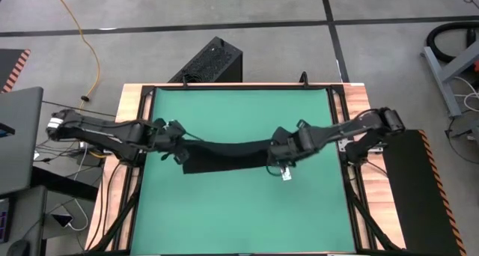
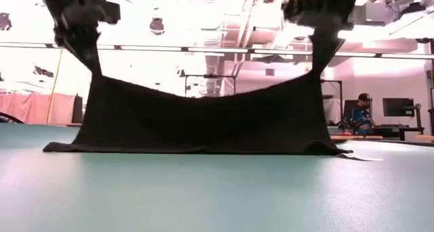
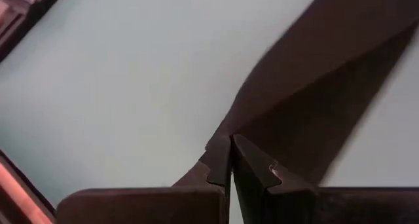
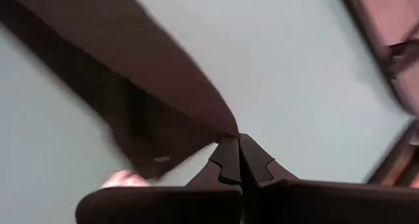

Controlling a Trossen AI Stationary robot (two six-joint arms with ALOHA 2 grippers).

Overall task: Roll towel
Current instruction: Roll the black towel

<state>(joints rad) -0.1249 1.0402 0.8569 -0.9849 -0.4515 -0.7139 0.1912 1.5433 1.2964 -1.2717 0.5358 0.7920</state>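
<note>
Low view, near to far: towel (image 2: 203,120) hung as curtain, bottom hem resting on green mat (image 2: 203,191), top corners lifted, middle sagging. High view: long axis 9-to-3 across mat centre. Left gripper (image 1: 174,134) pinched shut on 9 o'clock corner, right gripper (image 1: 283,153) pinched shut on 3 o'clock corner; equally near. White tag (image 1: 287,174) under right corner. Roll likely along 6–12.

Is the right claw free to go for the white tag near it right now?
Probably not. The right claw is shut on the towel corner, holding it up; the white tag lies just below, so it would have to let go first.
</note>
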